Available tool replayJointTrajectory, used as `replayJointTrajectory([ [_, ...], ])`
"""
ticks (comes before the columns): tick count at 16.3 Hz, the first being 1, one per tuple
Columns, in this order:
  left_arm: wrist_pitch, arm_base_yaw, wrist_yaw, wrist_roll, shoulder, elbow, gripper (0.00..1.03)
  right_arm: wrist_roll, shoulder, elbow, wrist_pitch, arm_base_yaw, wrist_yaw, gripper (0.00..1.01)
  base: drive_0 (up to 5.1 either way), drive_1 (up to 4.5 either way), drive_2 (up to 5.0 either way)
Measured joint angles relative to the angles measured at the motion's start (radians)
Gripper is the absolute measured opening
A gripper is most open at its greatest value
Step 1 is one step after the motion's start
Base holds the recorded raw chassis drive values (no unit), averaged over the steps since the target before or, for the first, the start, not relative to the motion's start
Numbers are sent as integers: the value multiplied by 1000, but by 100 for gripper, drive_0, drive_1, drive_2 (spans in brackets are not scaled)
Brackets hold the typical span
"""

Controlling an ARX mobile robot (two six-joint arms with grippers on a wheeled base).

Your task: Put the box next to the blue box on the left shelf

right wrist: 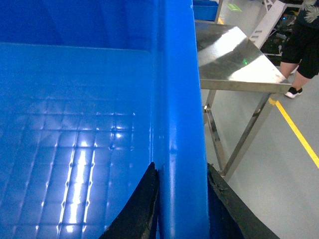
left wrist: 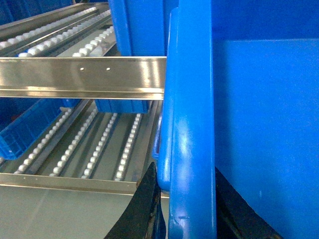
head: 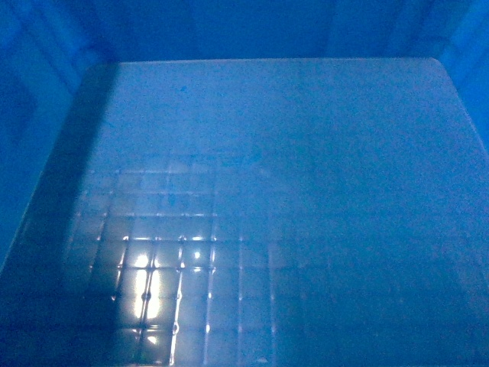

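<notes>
Head view: we look straight down into the box (head: 290,153), whose flat floor fills the frame; a faint square grid and a bright glare patch show at the lower left, and the inner walls rise darkly along the top and both side edges.

Left wrist view: the left claw (left wrist: 185,209) pinches the box's rim at the bottom centre, one black finger (left wrist: 144,209) on the outside of the wall and the other on the inside, the blue rim running up the frame between them. To the left of the rim we see the shelf (left wrist: 75,77), a steel rack with rows of small white rollers on two levels. A second blue box (left wrist: 134,30) sits on the upper roller level at top centre, just beside our box's wall. A further blue crate (left wrist: 25,134) lies at the left edge on the lower level.

Right wrist view: the right claw (right wrist: 182,209) likewise grips the opposite rim at the bottom centre, black fingers (right wrist: 137,211) on either face of the wall. The box interior fills the left half. At the upper right stands a steel bench (right wrist: 234,64) on a grey floor (right wrist: 279,199) marked with a yellow line (right wrist: 299,134); a person's legs (right wrist: 301,50) appear at the far upper right.
</notes>
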Motion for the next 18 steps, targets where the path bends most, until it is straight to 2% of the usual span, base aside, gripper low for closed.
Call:
replayJointTrajectory([
  [18, 0, 0, -1, 0, -1, 0, 17, 0, 0, 0, -3, 0, 0, 19, -510, 234, 234],
])
